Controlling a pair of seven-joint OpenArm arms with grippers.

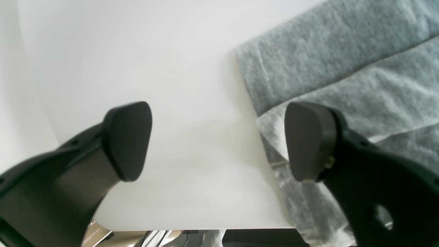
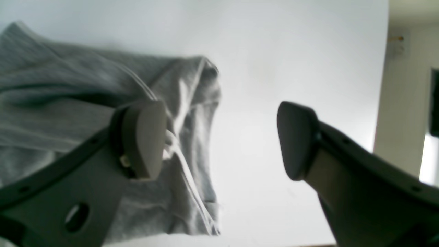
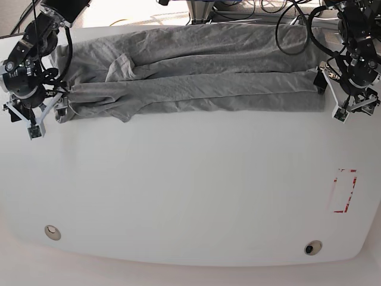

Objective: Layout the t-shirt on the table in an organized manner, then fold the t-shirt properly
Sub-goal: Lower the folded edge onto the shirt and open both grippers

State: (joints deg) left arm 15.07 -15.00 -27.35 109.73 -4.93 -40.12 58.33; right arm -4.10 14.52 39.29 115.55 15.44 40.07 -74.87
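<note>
The heather-grey t-shirt lies as a long, wrinkled, lengthwise-folded band across the far part of the white table; its lettering is hidden. My left gripper is open at the band's right end. In the left wrist view one finger is over the shirt's edge and the other is over bare table. My right gripper is open at the band's left end. In the right wrist view one finger is over the bunched fabric. Neither gripper holds anything.
A red dashed rectangle marks the table at the right. Two round grommets sit near the front edge. Cables and equipment lie behind the table's far edge. The table's edge shows close below my left gripper.
</note>
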